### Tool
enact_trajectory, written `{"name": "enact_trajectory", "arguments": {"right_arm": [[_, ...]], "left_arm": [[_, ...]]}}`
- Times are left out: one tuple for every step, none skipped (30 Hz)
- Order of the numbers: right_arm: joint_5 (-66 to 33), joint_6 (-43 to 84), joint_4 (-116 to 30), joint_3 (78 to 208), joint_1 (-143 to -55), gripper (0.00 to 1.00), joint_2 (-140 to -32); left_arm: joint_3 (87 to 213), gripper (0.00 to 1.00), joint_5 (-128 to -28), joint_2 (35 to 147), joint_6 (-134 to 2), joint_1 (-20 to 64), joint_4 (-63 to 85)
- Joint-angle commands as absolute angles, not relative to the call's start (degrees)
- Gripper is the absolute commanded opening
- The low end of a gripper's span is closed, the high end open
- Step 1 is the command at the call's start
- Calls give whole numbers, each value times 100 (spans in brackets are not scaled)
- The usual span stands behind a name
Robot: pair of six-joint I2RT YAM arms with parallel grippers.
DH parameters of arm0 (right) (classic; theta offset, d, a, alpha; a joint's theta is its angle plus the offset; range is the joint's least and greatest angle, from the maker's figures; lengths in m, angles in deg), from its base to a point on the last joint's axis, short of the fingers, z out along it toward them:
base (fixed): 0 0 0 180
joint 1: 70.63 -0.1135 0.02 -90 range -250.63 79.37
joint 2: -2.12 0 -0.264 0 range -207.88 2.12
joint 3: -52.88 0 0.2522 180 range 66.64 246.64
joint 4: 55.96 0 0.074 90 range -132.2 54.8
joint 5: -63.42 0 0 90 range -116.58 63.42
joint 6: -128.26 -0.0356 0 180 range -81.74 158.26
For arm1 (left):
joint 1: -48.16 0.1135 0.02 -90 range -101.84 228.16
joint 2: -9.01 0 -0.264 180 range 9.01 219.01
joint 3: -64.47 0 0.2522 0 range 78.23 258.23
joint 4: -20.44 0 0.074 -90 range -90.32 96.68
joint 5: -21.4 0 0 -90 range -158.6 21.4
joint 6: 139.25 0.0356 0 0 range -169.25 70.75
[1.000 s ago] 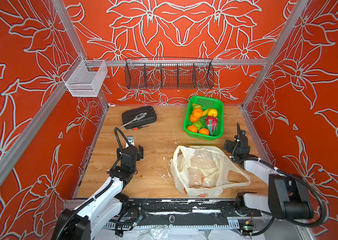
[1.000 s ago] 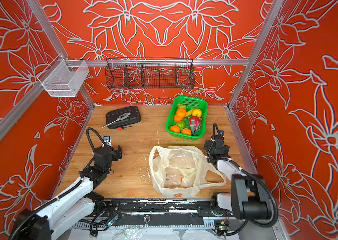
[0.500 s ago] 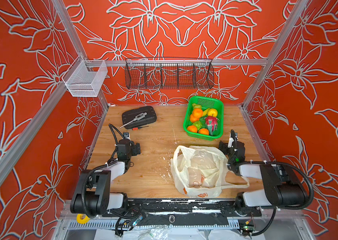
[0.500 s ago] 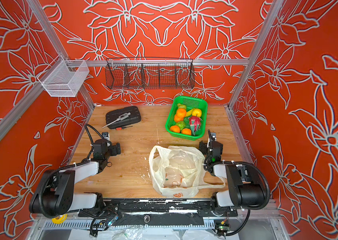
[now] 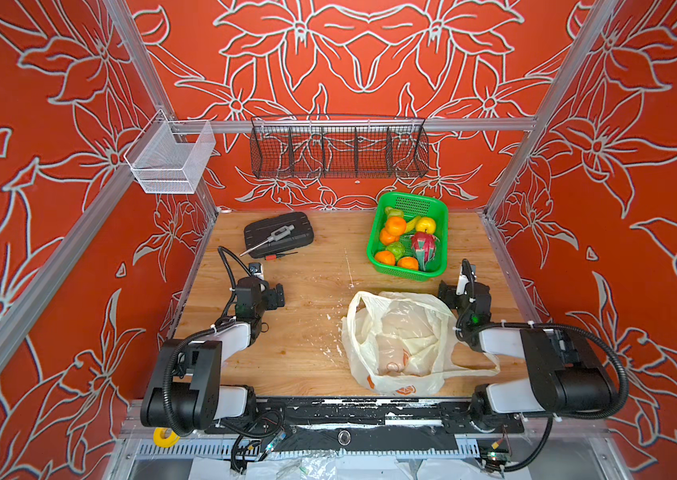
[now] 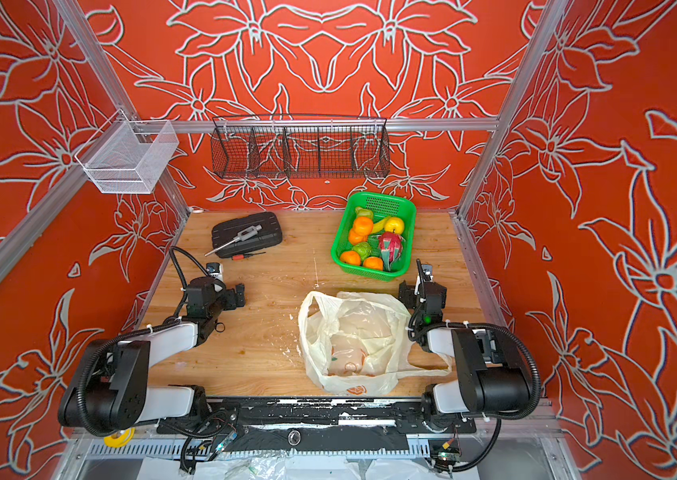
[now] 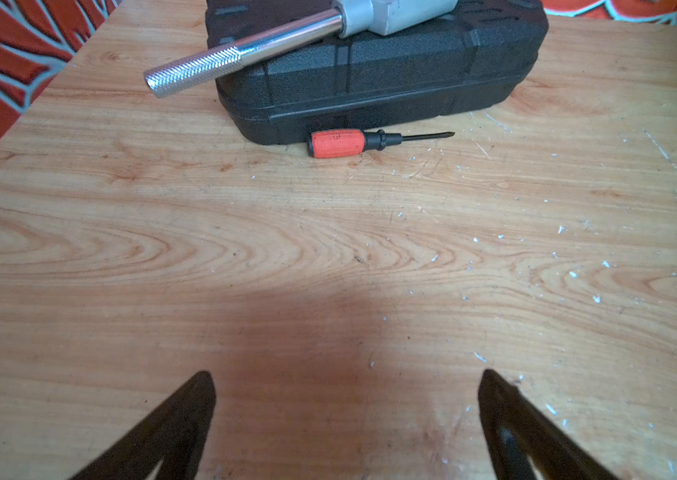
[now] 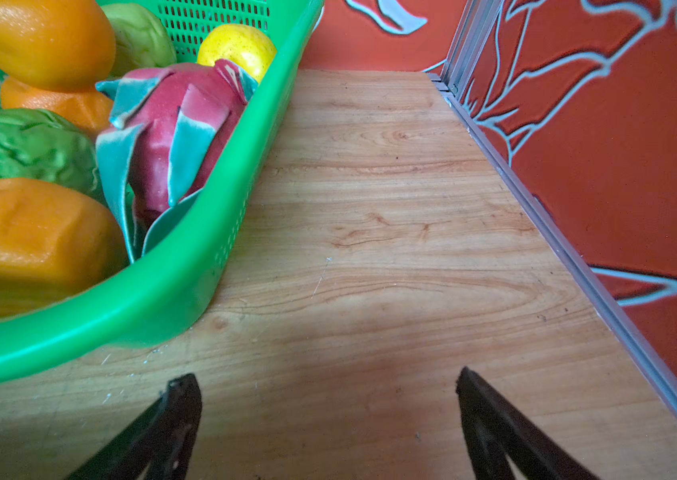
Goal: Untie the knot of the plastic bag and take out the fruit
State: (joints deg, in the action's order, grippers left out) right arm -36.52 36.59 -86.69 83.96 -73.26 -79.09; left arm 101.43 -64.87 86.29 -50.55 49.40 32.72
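Near the counter's [image 5: 307, 332] front edge the bag [image 5: 403, 340] lies slack, handles loose, no knot seen. Fruit [image 5: 395, 225] sits in the green basket [image 5: 407, 275]. Both arms have folded back to rest; left fingers [image 7: 178, 419] and right fingers [image 8: 174, 415] spread apart, empty. Task looks done.

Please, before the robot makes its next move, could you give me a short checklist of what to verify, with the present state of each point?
1. Left gripper open, holding nothing: ok.
2. Right gripper open, holding nothing: ok.
3. Plastic bag untied, handle loops lying apart: ok.
4. Fruit lying in the green basket: ok.
5. Bag fully emptied: cannot tell; a pale orange shape shows through the plastic.
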Motion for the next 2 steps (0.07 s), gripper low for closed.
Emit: {"name": "enact_trajectory", "arguments": {"right_arm": [[-3590, 3774, -8747, 8537, -7353, 97, -7892], [-3590, 3784, -8769, 8521, -7353, 97, -7875]], "left_arm": [[10205, 97, -6552, 8619, -5057, 4978, 3408], [10206, 98, -6552, 8620, -5057, 4977, 3408]]}}
